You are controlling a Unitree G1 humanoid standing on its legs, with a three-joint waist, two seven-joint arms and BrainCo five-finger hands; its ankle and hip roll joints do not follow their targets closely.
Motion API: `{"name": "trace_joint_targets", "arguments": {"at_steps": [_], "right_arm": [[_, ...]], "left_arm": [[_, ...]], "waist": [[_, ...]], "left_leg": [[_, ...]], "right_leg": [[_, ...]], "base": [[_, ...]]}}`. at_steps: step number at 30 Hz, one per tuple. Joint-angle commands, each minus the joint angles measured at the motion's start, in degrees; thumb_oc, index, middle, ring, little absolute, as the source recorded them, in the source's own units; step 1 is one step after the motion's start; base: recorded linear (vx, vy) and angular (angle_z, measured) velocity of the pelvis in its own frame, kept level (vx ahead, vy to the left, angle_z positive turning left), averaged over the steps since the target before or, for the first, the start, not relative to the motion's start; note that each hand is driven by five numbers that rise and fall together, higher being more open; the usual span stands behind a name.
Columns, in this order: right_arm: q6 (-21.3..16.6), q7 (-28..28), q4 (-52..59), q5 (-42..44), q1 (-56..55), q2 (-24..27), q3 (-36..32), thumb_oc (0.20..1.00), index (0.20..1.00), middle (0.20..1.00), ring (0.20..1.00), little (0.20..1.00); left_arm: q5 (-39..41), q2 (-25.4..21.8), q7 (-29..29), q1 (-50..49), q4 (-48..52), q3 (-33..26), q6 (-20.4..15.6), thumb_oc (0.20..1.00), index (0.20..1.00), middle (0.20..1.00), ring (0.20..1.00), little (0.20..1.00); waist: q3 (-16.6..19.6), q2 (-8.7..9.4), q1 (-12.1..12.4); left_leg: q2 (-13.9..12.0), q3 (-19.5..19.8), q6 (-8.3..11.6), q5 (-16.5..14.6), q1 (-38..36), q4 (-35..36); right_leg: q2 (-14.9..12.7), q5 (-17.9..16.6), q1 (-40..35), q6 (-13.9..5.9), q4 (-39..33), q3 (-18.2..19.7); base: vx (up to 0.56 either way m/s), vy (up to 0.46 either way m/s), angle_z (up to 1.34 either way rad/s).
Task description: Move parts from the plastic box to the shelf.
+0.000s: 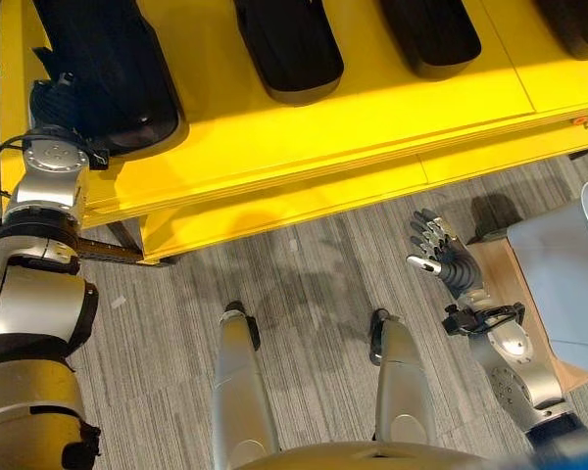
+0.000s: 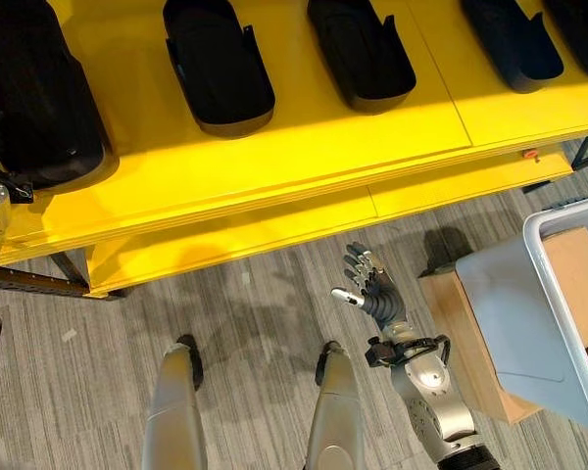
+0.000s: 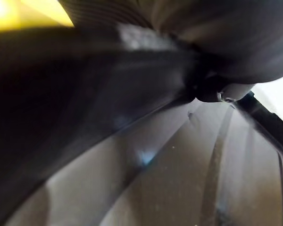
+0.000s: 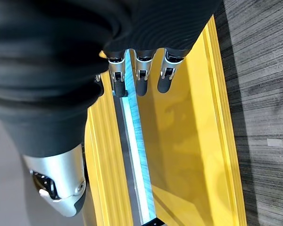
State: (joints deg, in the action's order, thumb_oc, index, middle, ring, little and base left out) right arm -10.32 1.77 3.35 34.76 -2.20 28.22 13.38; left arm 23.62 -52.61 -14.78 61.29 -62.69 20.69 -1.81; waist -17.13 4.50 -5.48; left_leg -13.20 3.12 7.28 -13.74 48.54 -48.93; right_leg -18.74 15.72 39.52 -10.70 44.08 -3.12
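While the right hand (image 2: 370, 284) is hung loose and spread over the floor, the left hand (image 1: 64, 93) is laid on a black part (image 1: 108, 69) on the yellow shelf (image 1: 372, 127); its grip can't really be made out. The plastic box (image 2: 529, 323) is seen at right.

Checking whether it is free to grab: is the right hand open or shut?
Open: the right hand hangs over the floor with fingers straight, holding nothing.

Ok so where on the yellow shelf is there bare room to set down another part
The front strip of the yellow shelf, between the black parts and its front edge, is bare. So are the gaps between neighbouring parts, though narrower. The shelf's left end is crowded: a large black part sits there with the left hand against it. The right hand hangs over the floor.
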Motion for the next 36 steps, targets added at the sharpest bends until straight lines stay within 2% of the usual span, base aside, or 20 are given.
{"name": "trace_joint_targets", "arguments": {"at_steps": [1,18,36], "right_arm": [[-1.87,0.40,3.39,1.20,-2.38,1.75,-2.46,1.000,1.000,1.000,1.000,1.000],[-2.04,1.93,3.50,2.28,-3.53,1.85,-3.80,1.000,1.000,1.000,1.000,1.000],[-1.91,2.21,3.18,2.01,-4.94,2.40,-4.31,1.000,1.000,1.000,1.000,1.000]], "left_arm": [[-0.50,-4.69,0.07,2.77,-3.20,-1.37,-2.68,0.200,0.200,0.200,0.200,0.200],[-7.45,-7.83,1.58,8.10,-5.49,4.46,-1.47,0.200,0.200,0.200,0.200,0.200],[1.45,-7.81,2.68,6.63,-6.71,0.50,-2.89,0.200,0.200,0.200,0.200,0.200]], "waist": [[4.55,-0.72,0.58],[4.32,-0.40,-0.01],[5.35,-0.36,-0.28]], "left_leg": [[-1.51,2.26,-1.06,1.82,-1.04,1.55],[-1.73,2.02,-1.31,1.59,1.31,-0.03],[-1.59,1.40,-1.52,0.78,2.65,-0.86]], "right_leg": [[0.34,-5.62,1.44,1.55,-0.73,2.15],[0.32,-6.16,3.97,1.28,-0.14,3.08],[-0.01,-6.25,5.58,1.16,-0.11,3.87]], "base": [[0.00,0.000,0.00],[0.00,0.002,0.00],[0.01,0.016,-0.01]]}}
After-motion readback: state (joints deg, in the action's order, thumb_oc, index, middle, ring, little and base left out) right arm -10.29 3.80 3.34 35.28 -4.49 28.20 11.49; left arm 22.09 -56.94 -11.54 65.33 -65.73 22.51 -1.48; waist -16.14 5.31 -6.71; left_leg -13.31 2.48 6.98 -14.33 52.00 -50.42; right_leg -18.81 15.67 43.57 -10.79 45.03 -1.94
